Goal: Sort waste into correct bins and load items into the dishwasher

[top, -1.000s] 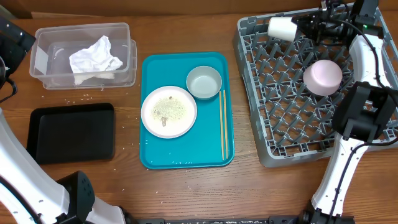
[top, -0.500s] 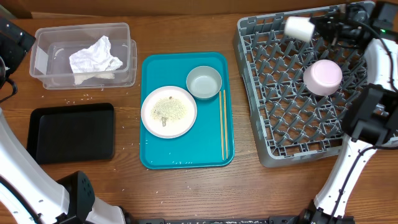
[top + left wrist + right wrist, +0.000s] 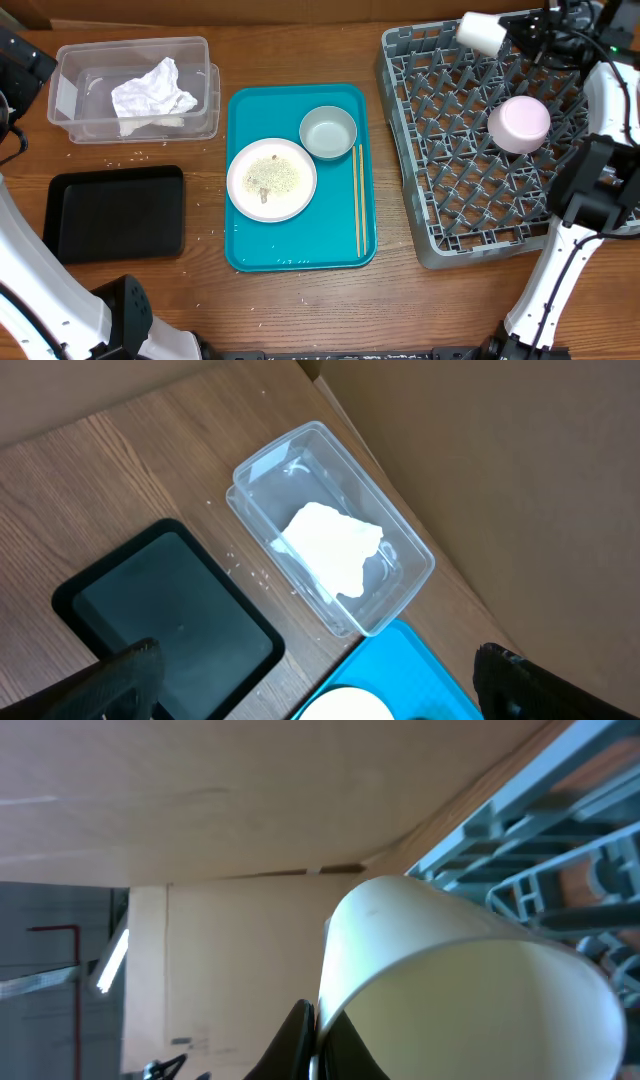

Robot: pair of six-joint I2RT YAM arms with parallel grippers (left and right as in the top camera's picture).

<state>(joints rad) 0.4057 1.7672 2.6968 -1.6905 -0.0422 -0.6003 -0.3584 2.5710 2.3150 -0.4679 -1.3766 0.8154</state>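
- The right gripper (image 3: 503,33) is clamped on the cup (image 3: 480,32), one dark finger (image 3: 298,1038) pressed against its rim in the wrist view.
- The cup lies on its side in the air over the far edge of the rack (image 3: 470,180), near the middle of that edge (it touches no peg, as far as the overhead view lets me judge).
- A pale dish (image 3: 518,123) sits among the pegs on the right half of the rack.
- The left gripper (image 3: 315,660) has its fingers (image 3: 125,675) wide apart and holds nothing; it hangs high above the left end of the table (image 3: 300,310).
- The napkin (image 3: 152,92) lies crumpled inside the tub (image 3: 130,42), at the far left of the table.
- The black tray (image 3: 115,212) lies just in front of the tub, with nothing in it.
- A few loose grains (image 3: 130,157) are scattered on the wood between the tub and the black tray.
- The teal tray (image 3: 300,235) lies in the middle, between the tub and the rack.
- On it, the plate (image 3: 236,180) carries a patch of rice (image 3: 270,177).
- The grey bowl (image 3: 328,132) stands just beside the plate on its far right side, and looks to hold nothing.
- The chopsticks (image 3: 359,200) lie along the teal tray's right edge, side by side.
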